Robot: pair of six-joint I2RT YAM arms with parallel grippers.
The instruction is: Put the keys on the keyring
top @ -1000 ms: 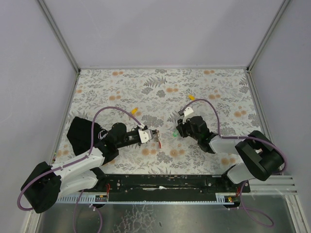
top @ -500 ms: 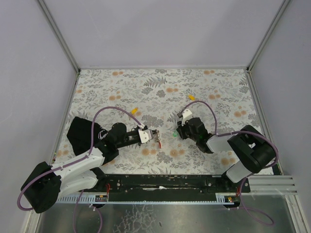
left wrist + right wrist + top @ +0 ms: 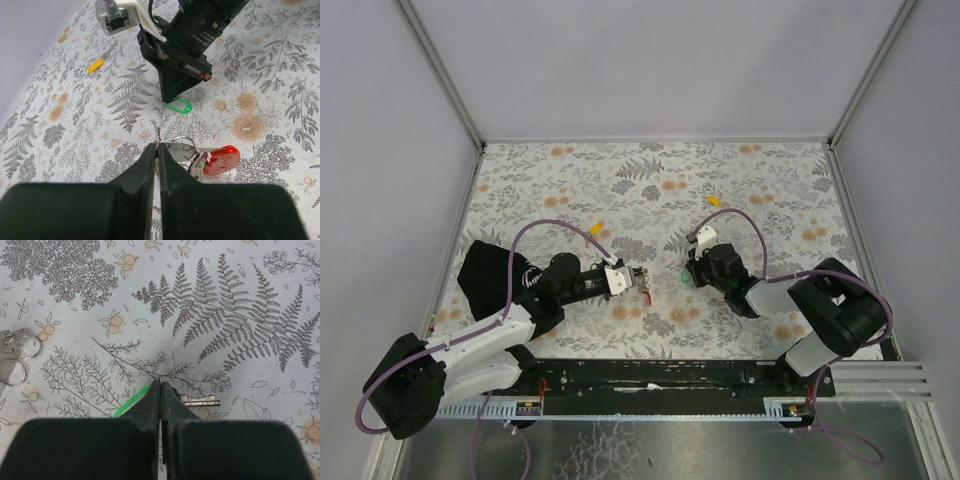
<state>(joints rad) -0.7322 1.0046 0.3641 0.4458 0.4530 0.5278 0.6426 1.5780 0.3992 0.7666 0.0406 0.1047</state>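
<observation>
The keyring (image 3: 222,159), metal rings joined to a red tab, hangs at the tip of my left gripper (image 3: 158,142), which is shut on one thin ring. In the top view that gripper (image 3: 642,278) sits left of centre with the red tab (image 3: 648,293) beside it. My right gripper (image 3: 160,386) is shut on the green key (image 3: 131,401) down on the table; its metal blade (image 3: 201,400) sticks out to the right. From above, the right gripper (image 3: 686,276) and green key (image 3: 681,280) lie a short way right of the keyring. Two yellow keys (image 3: 598,226) (image 3: 715,201) lie farther back.
The floral table cloth (image 3: 650,180) is bounded by a metal frame and grey walls. In the left wrist view, the right arm's black body (image 3: 195,35) stands just beyond the green key (image 3: 179,107). A yellow key (image 3: 96,65) lies at the far left.
My right gripper has closed its jaws onto the green key and shifted slightly. The left gripper and keyring have not moved.
</observation>
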